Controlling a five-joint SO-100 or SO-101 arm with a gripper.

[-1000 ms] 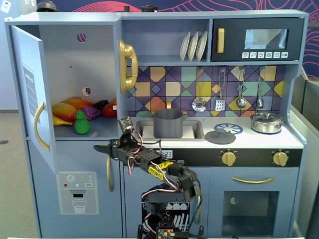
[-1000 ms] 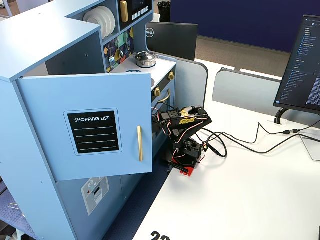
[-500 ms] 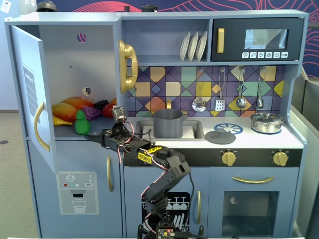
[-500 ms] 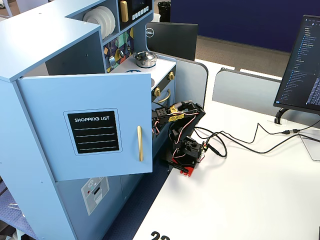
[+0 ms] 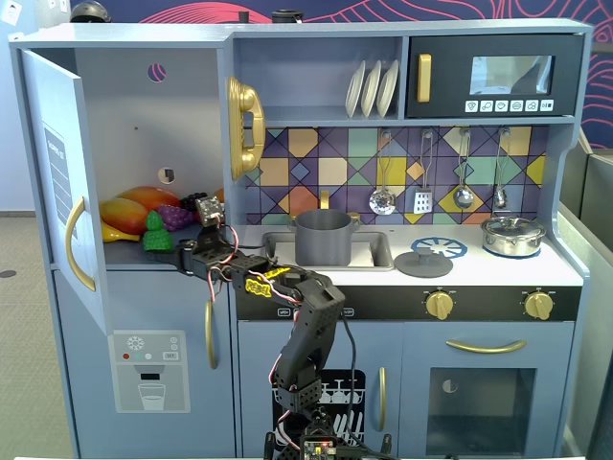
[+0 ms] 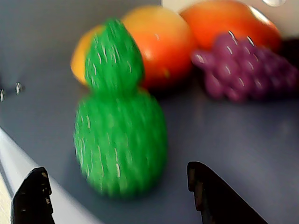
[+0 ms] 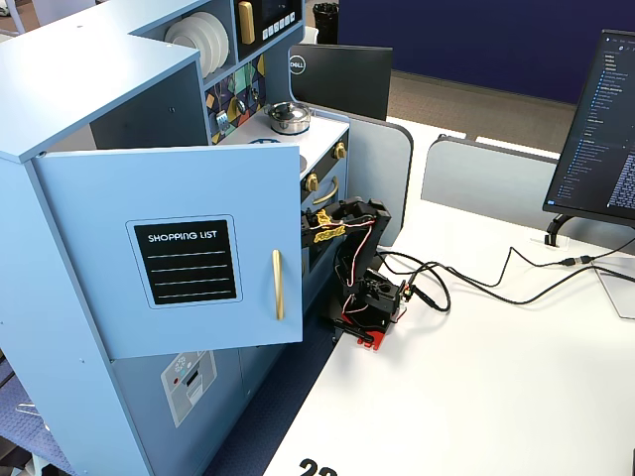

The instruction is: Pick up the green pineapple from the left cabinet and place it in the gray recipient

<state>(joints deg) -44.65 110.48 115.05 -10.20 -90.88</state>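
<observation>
The green pineapple (image 5: 155,233) stands upright on the shelf of the open left cabinet (image 5: 144,125), in front of the mango and grapes. In the wrist view the pineapple (image 6: 119,130) fills the centre, a little blurred. My gripper (image 6: 116,170) is open, with one black finger (image 6: 32,196) to its left and the other (image 6: 210,196) to its right, both just short of it and not touching. In a fixed view the gripper (image 5: 179,254) reaches into the cabinet from the right. The gray recipient (image 5: 323,237) stands in the sink, to the right of the cabinet.
An orange-yellow mango (image 5: 134,209) and purple grapes (image 5: 175,217) lie behind the pineapple. The cabinet door (image 5: 57,192) is swung open at the left and hides the inside in a fixed view (image 7: 189,258). A flat gray lid (image 5: 423,262) and a silver lidded pot (image 5: 512,235) sit on the counter.
</observation>
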